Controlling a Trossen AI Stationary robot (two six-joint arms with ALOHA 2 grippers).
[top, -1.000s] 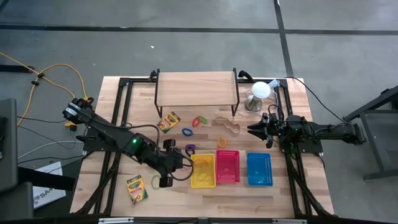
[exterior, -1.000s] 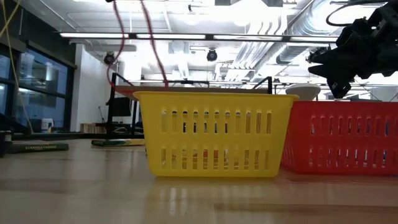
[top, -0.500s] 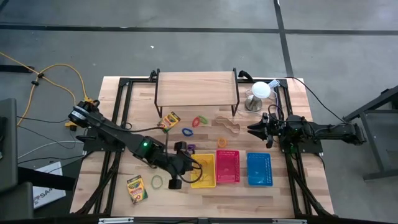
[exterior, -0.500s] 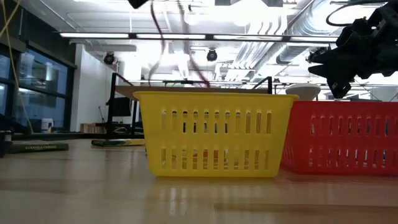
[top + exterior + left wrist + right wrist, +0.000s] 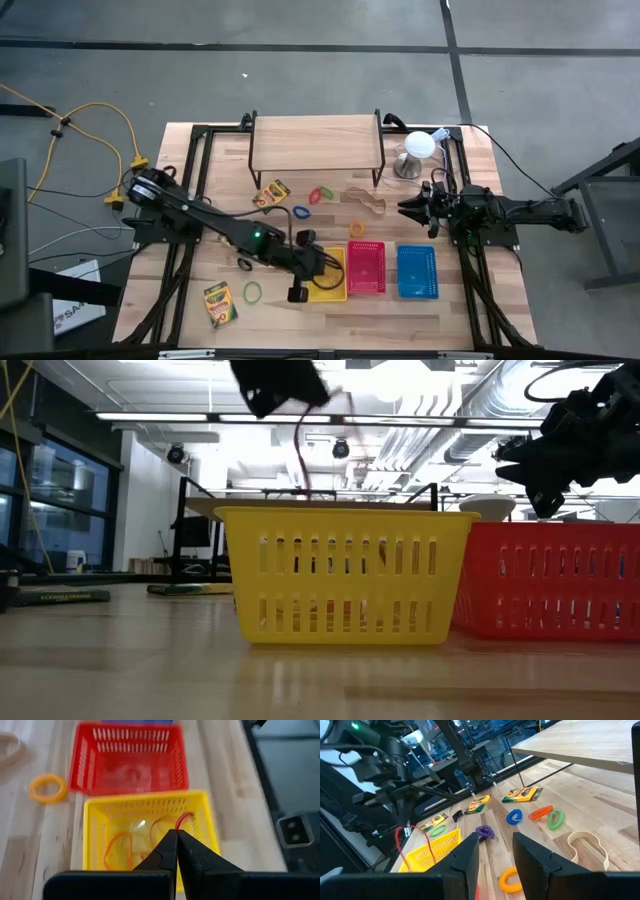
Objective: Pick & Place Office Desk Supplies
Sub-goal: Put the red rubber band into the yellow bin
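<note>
My left gripper (image 5: 176, 833) hangs over the yellow basket (image 5: 95, 820), shut on a thin red rubber band (image 5: 301, 450). Orange bands (image 5: 117, 847) lie inside the basket. Lying flat on the table are three crayon boxes (image 5: 272, 193) (image 5: 220, 305), a green band (image 5: 254, 293), small coloured rings (image 5: 320, 195) and a yellow ring (image 5: 357, 230). My right gripper (image 5: 405, 208) waits open at the table's right, level above the wood, with nothing between its fingers. My left gripper pinches the red band's upper end (image 5: 182, 820) between its two shut fingertips. The fingers slant down from the table's left side. The band hangs slack below them, lifted clear of the table, and its lower part (image 5: 304, 485) dips behind the yellow basket's rim.
A red basket (image 5: 366, 268) and a blue basket (image 5: 416, 272) stand to the right of the yellow one. A wooden shelf (image 5: 316, 140) stands at the far edge, with a white dome lamp (image 5: 420, 148) to its right. A tan loop (image 5: 365, 200) lies mid-table.
My left gripper has gone toward the table's right edge and down, carrying the red band from beside the yellow basket to above it. The band still dangles, and its lower end now reaches down to the basket.
</note>
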